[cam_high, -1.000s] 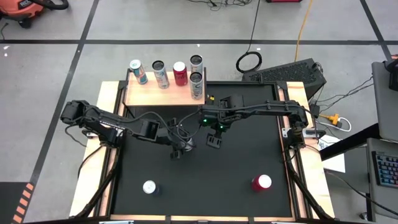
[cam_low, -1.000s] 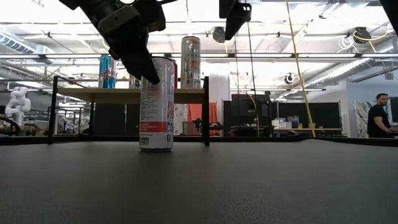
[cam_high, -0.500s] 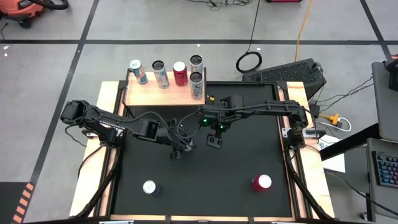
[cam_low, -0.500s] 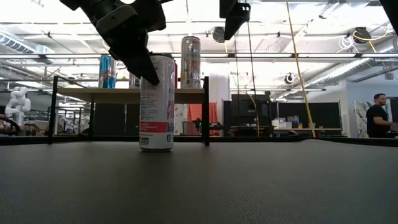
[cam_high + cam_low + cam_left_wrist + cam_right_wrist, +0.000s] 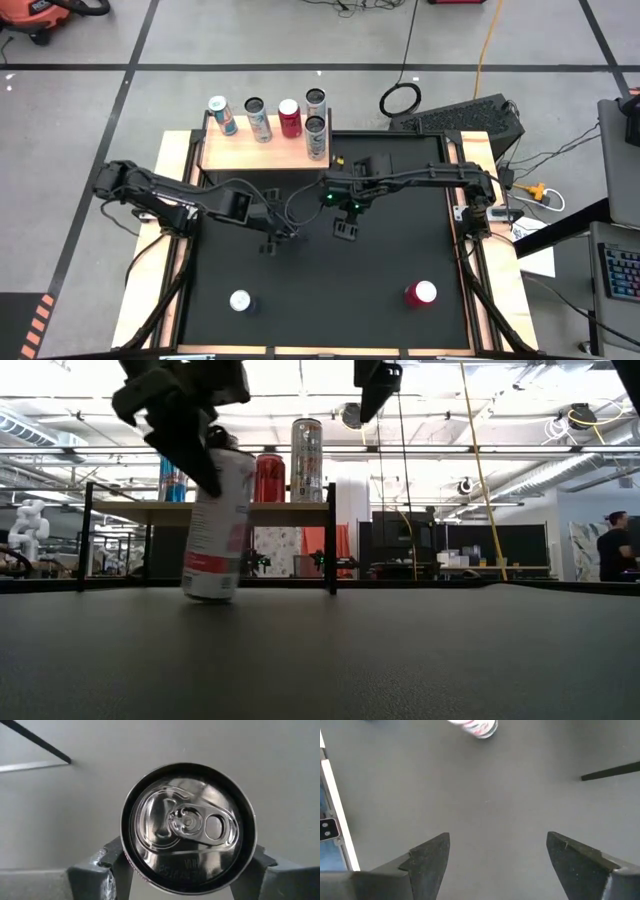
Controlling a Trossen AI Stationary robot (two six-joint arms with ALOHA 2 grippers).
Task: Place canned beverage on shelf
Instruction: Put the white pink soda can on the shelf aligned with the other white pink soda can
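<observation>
The left gripper (image 5: 195,455) is clamped around the top of a white-and-red can (image 5: 215,525), with a finger (image 5: 107,870) pressed on each side of the rim. The can is tilted, its base touching the black mat (image 5: 390,260) just in front of the shelf (image 5: 255,153). Five cans already stand on that shelf. The right gripper (image 5: 344,229) hangs over the middle of the mat, fingers spread wide and holding nothing. Two more cans sit near the front edge, a dark blue can (image 5: 240,300) and a red can (image 5: 420,293).

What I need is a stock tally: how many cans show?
8: five cans on the shelf, held can in the left gripper, dark blue can and red can on the mat.
</observation>
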